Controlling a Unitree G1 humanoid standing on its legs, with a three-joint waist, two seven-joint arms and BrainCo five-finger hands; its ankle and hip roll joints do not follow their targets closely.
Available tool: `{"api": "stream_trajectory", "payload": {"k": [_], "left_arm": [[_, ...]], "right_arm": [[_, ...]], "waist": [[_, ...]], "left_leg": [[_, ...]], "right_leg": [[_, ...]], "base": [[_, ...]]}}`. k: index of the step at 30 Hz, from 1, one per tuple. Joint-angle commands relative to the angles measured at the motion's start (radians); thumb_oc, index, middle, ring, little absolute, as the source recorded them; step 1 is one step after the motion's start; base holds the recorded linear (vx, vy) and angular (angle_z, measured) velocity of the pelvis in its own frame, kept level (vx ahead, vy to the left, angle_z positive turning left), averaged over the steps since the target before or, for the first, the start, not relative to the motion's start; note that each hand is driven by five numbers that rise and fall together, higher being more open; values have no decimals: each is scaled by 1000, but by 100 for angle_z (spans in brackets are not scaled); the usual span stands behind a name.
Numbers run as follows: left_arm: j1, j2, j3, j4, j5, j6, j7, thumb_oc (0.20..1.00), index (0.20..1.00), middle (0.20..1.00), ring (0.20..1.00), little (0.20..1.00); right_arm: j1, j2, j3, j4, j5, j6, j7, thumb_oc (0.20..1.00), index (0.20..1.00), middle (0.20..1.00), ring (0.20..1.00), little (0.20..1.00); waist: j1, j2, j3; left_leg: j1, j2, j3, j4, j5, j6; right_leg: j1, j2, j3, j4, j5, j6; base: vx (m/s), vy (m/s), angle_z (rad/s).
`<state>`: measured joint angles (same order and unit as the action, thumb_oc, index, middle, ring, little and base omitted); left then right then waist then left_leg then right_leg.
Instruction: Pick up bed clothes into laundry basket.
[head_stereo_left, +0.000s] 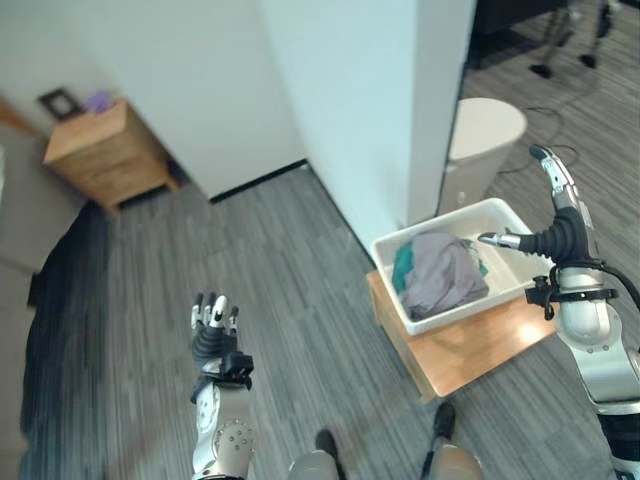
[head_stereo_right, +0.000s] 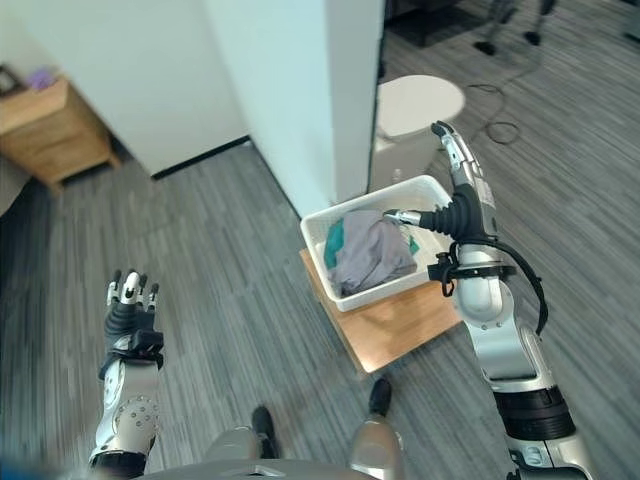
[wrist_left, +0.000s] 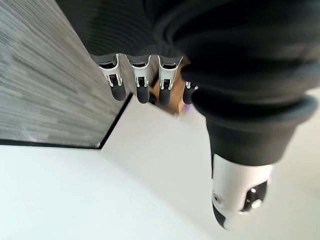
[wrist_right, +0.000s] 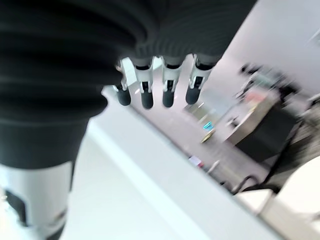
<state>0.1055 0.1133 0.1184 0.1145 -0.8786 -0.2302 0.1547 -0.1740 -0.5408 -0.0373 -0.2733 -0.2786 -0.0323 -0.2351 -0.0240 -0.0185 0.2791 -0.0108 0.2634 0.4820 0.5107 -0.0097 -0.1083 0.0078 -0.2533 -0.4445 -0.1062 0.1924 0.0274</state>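
Left robot hand (head_stereo_left: 214, 330) hangs open over floor; right robot hand (head_stereo_right: 462, 205), fingers straight, hovers much higher than the clothes (head_stereo_right: 368, 252) in the basket (head_stereo_right: 318, 235).

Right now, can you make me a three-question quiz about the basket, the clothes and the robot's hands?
1. Where does the basket sit?
A. on a low wooden table
B. on the floor
C. on the dresser

2. What colour is the biggest cloth in the basket?
A. red
B. grey
C. yellow

3. How is the right hand?
A. gripping a sock
B. open, holding nothing
C. buried in the clothes

Answers: 1 A, the low wooden table shows under it; 2 B, grey covers a green piece; 3 B, its fingers are straight above the rim.
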Motion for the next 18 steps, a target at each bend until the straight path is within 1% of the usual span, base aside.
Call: {"api": "stream_trajectory", "payload": {"k": [1,2,3,4,5,6,7,8,9,10,11,12,13,14,16,17,18], "left_arm": [[-24,72,-25,-100,-1,-31,-35,1000,1000,1000,1000,1000],[-50,97,-56,-108,6,-20,-34,1000,1000,1000,1000,1000],[-71,107,-77,-115,13,-8,-35,1000,1000,1000,1000,1000],[-83,115,-95,-115,34,9,-35,1000,1000,1000,1000,1000],[-88,118,-107,-129,42,14,-40,1000,1000,1000,1000,1000],[-93,112,-132,-126,50,28,-42,1000,1000,1000,1000,1000],[-102,112,-140,-119,65,38,-36,1000,1000,1000,1000,1000],[-117,119,-164,-128,77,44,-48,1000,1000,1000,1000,1000],[-117,131,-168,-129,87,44,-51,1000,1000,1000,1000,1000],[-116,142,-169,-125,103,44,-51,1000,1000,1000,1000,1000],[-118,144,-168,-125,104,44,-51,1000,1000,1000,1000,1000],[-123,169,-180,-114,122,41,-46,1000,1000,1000,1000,1000],[-120,174,-180,-121,130,42,-49,1000,1000,1000,1000,1000],[-111,180,-183,-124,148,44,-56,1000,1000,1000,1000,1000],[-102,184,-201,-134,163,48,-54,1000,1000,1000,1000,1000],[-101,184,-201,-135,163,49,-53,1000,1000,1000,1000,1000],[-97,182,-206,-139,166,50,-50,1000,1000,1000,1000,1000]], "right_arm": [[57,-34,-84,-30,-15,-14,-20,1000,1000,1000,1000,1000],[91,-33,-119,-24,-9,-8,-32,1000,1000,1000,1000,1000],[111,-27,-135,-25,-4,-4,-38,1000,1000,1000,1000,1000],[136,-28,-164,-33,-8,5,-40,1000,1000,1000,1000,1000],[155,-28,-184,-41,-11,12,-36,1000,1000,1000,1000,1000],[170,-17,-193,-44,-11,13,-38,1000,1000,1000,1000,1000],[175,-12,-196,-44,-18,20,-37,1000,1000,1000,1000,1000],[169,19,-195,-52,-30,29,-32,1000,1000,1000,1000,1000],[159,36,-187,-46,-31,32,-35,1000,1000,1000,1000,1000],[148,47,-175,-37,-33,34,-35,1000,1000,1000,1000,1000],[144,49,-174,-35,-33,34,-36,1000,1000,1000,1000,1000],[124,74,-141,-14,-26,40,-33,1000,1000,1000,1000,1000],[120,77,-131,-12,-23,38,-33,1000,1000,1000,1000,1000],[116,81,-123,-5,-17,34,-34,1000,1000,1000,1000,1000],[104,90,-109,12,-4,25,-35,1000,1000,1000,1000,1000],[103,89,-109,14,-3,24,-36,1000,1000,1000,1000,1000],[101,92,-103,20,3,21,-39,1000,1000,1000,1000,1000]], "waist": [[-81,62,-77],[-131,69,-108],[-165,75,-121],[-172,76,-134],[-183,72,-140],[-191,64,-141],[-175,57,-141],[-177,32,-138],[-174,18,-132],[-170,11,-122],[-171,5,-122],[-178,-11,-109],[-171,-19,-106],[-156,-26,-104],[-145,-22,-105],[-146,-23,-107],[-143,-18,-105]], "left_leg": [[242,156,72,-9,-55,-79],[344,233,206,-127,27,-115],[376,246,271,-199,33,-129],[373,230,280,-259,51,-131],[362,208,289,-300,10,-118],[358,173,293,-352,-39,-103],[344,134,259,-389,-71,-93],[319,62,209,-478,-87,-69],[316,32,181,-511,-88,-59],[307,18,154,-533,-86,-54],[306,11,154,-537,-83,-52],[289,-19,78,-582,-81,-30],[279,-39,48,-586,-89,-12],[255,-63,37,-587,-74,13],[232,-94,-33,-595,-78,55],[230,-96,-34,-594,-80,55],[224,-101,-63,-598,-76,65]], "right_leg": [[33,20,-91,19,-216,56],[17,-18,-194,25,-179,65],[-7,-43,-231,30,-157,71],[-9,-61,-247,29,-127,86],[-14,-95,-261,33,-88,104],[-31,-135,-273,37,-49,125],[-37,-166,-280,40,-25,144],[-42,-225,-275,58,42,187],[-51,-257,-256,87,77,217],[-60,-262,-209,114,87,226],[-64,-268,-208,119,87,226],[-85,-214,-3,204,25,234],[-86,-175,79,253,-31,232],[-80,-141,111,306,-58,217],[-97,-56,182,459,-139,208],[-103,-60,183,471,-147,208],[-124,-15,214,513,-175,197]], "base": [[-416,218,169],[-484,307,184],[-448,405,215],[-274,332,193],[-194,391,231],[-270,478,244],[-322,661,211],[-273,613,182],[-197,459,159],[-96,200,128],[-36,311,97],[25,337,74],[-47,448,111],[-84,350,148],[-24,291,141],[59,192,154],[102,211,165]]}}
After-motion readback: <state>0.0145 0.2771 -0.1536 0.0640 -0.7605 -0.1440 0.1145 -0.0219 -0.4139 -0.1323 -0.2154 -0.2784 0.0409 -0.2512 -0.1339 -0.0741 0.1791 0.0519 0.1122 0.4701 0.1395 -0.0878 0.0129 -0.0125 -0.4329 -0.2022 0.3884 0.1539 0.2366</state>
